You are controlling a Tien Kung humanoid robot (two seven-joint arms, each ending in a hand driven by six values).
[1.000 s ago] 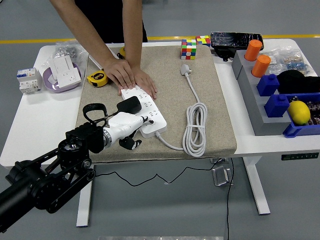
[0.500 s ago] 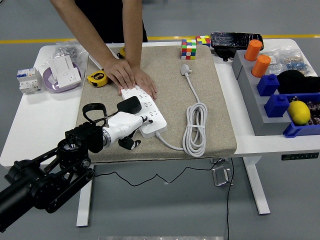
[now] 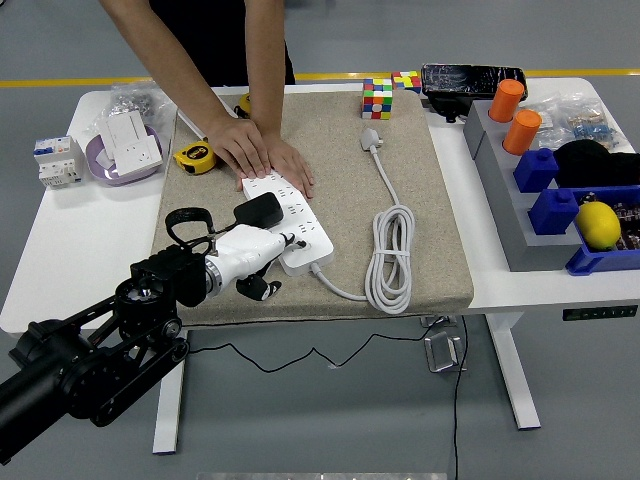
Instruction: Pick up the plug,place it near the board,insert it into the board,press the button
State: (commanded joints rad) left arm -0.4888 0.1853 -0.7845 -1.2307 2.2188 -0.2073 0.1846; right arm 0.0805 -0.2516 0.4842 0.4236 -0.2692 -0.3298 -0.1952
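Observation:
A white power strip (image 3: 303, 216) lies on the beige mat (image 3: 440, 220). A black plug (image 3: 258, 210) sits on top of the strip near its left edge. My left hand (image 3: 262, 262), white with dark fingertips, rests at the strip's near end just below the plug. Most of its fingers curl under, and one finger (image 3: 293, 240) reaches onto the strip's near end. I see nothing held in it. A person's two hands (image 3: 262, 152) press flat on the strip's far end. My right arm is out of view.
The strip's white cable (image 3: 392, 255) lies coiled on the mat, and its plug (image 3: 371, 138) lies further back. A yellow tape measure (image 3: 194, 156) and a purple bowl (image 3: 125, 152) are at the left. Rubik's cubes (image 3: 377, 98) stand behind, with bins (image 3: 520, 200) and a lemon (image 3: 598, 224) at the right.

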